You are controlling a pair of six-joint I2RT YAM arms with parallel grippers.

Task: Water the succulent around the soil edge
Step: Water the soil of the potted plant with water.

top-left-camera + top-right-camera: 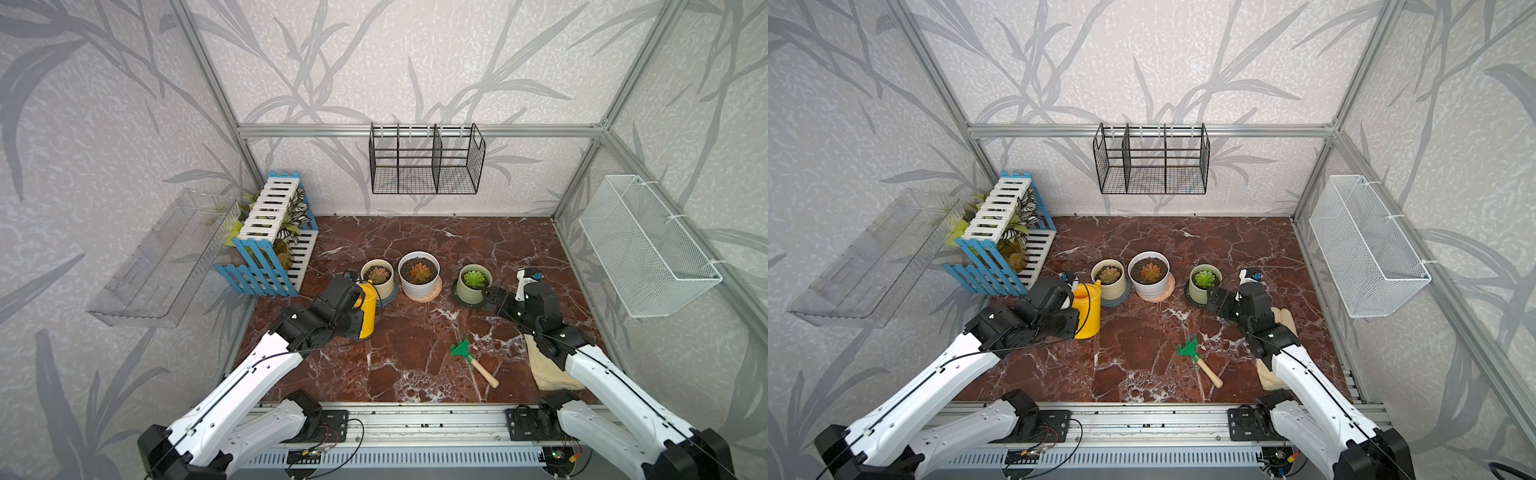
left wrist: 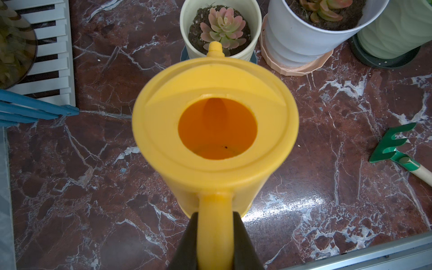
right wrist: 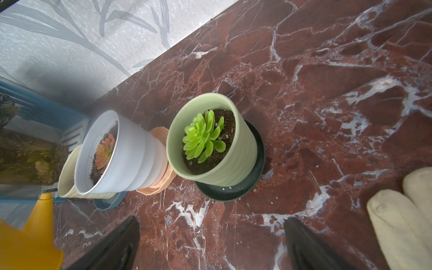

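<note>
In a top view, find the succulent [image 1: 473,278] at the left end of the three-pot row, away from the right jaws, spread wide and holding nothing, and the watering can [image 1: 368,309] close beside the cream pot [image 1: 377,276]; keep the spout at that pot. In the left wrist view, keep the left jaws clamped on the handle [image 2: 215,224] and the can level, spout [image 2: 215,48] leading. In the same view, aim at the soil edge [image 3: 228,124] inside the cream pot; tilt slowly, circle, spare the leaves.
</note>
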